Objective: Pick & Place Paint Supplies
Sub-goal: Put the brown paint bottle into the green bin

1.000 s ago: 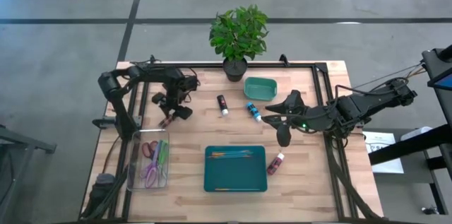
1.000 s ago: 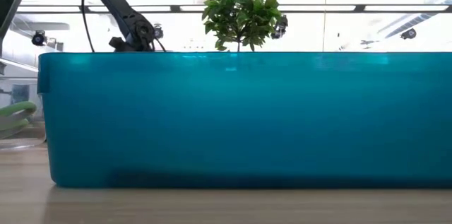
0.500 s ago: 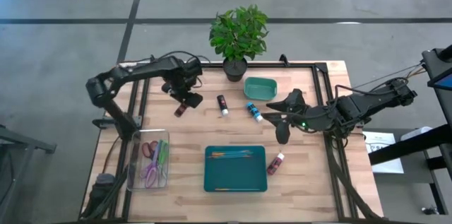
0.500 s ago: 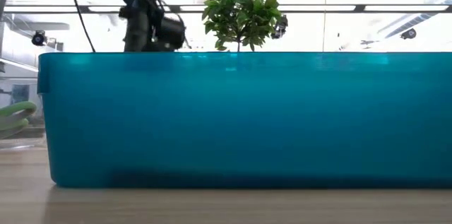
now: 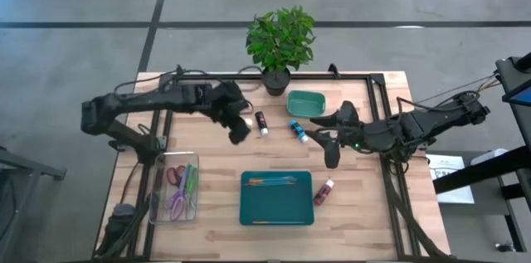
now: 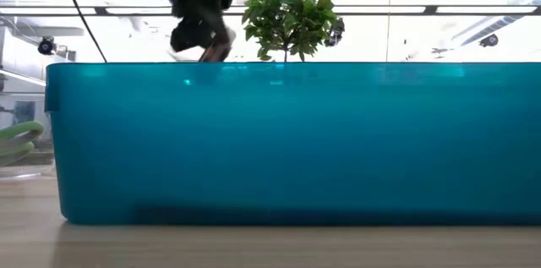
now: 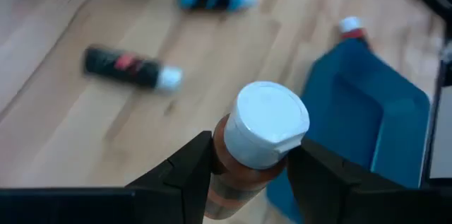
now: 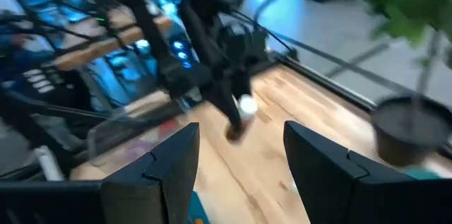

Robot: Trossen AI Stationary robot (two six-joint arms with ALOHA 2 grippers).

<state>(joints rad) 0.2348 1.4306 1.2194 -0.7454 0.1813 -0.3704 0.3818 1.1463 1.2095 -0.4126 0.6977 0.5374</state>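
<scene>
left hand [image 7: 244,174]: clamped on a brownish-red paint bottle [image 7: 256,143], white cap pointing away from the wrist.
bottle position: carried above the surface [image 5: 216,163], just beside the black bottle [image 5: 261,123].
key relation: teal tray [image 5: 276,206] lies toward the front edge and to the right of the left hand; likely drop target.
right hand [image 5: 328,141]: fingers apart, holding nothing, near the blue bottle [image 5: 297,131].
nearer arm: left.
</scene>
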